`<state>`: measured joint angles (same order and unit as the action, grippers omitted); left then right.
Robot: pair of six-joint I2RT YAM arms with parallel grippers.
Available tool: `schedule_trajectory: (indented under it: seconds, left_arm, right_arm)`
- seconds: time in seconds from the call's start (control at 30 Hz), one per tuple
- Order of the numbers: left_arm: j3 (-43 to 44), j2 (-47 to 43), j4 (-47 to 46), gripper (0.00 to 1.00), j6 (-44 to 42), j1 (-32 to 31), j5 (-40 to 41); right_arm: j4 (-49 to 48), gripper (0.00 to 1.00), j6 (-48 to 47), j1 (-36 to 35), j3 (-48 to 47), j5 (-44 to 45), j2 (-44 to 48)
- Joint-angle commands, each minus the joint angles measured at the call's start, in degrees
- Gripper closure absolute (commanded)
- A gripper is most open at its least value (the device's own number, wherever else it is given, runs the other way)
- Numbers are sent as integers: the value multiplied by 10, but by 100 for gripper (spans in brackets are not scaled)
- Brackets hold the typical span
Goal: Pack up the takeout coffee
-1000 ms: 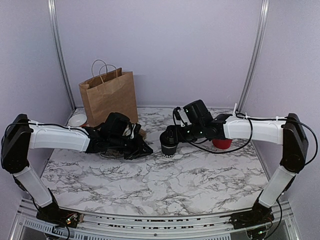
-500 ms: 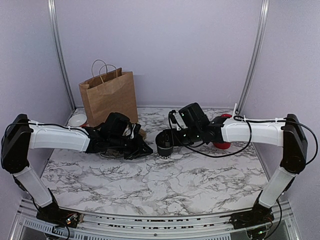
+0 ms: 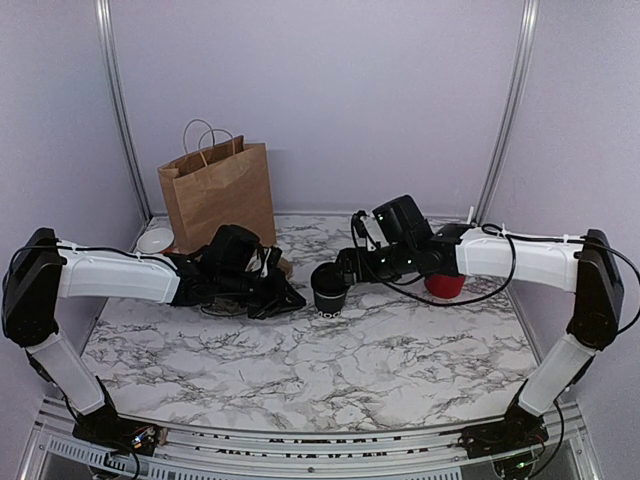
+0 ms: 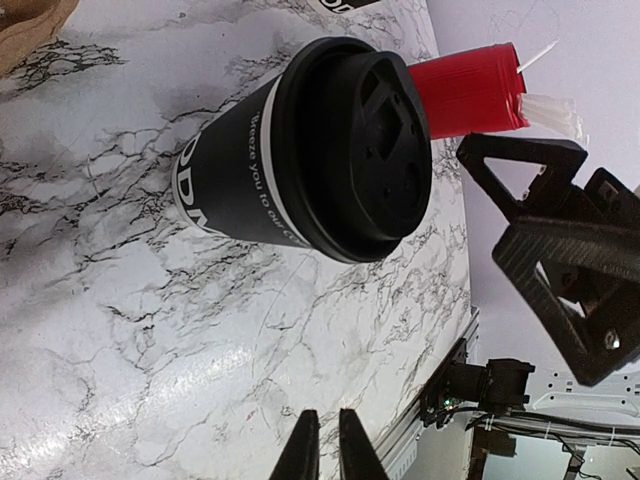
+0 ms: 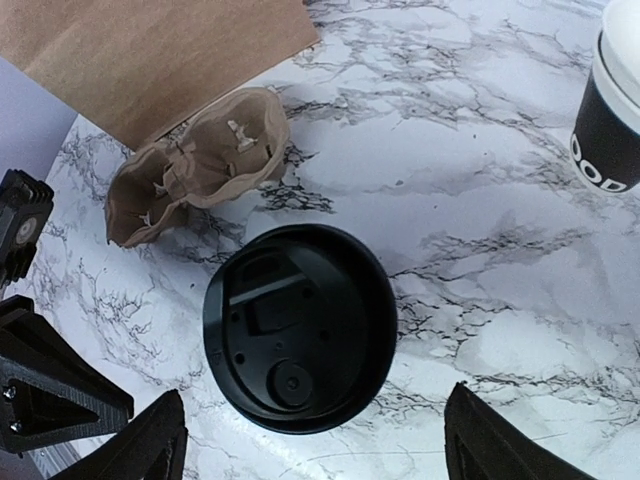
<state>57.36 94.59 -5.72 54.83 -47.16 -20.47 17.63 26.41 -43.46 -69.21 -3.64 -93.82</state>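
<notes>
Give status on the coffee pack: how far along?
Done: the lid is on the takeout coffee, which stands on the table. In hand: nothing gripped. The right gripper is open above it; the left gripper is shut and empty nearby. Left: grasp it and get it into the paper bag at the back, perhaps via the cardboard carrier lying in front of that bag.

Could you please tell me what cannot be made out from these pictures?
Inside of the paper bag: top view, its own walls hide it.
Contents of the takeout coffee: every view, the lid covers it.
Cup at the right edge: right wrist view, cut off by the frame, so single or stacked is unclear.
Pulp carrier: top view, mostly hidden behind the left arm.
</notes>
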Motion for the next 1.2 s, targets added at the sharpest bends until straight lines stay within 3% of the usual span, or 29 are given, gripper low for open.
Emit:
schedule_trajectory:
  seconds: [0.0,0.2,0.53,1.17]
  left_arm:
    - [18,5,2,91,-8,-1,4]
    - [31,8,13,91,-15,3,5]
    - [30,7,16,91,-18,7,8]
    - [-9,-10,-3,91,-16,32,-1]
  right_arm:
    - [-12,15,-16,29,-34,-39,-4]
    - [-60,24,0,48,-50,-65,-34]
    - [-86,20,-16,65,-100,-123,-121]
    - [-126,19,21,32,-11,-120,-67]
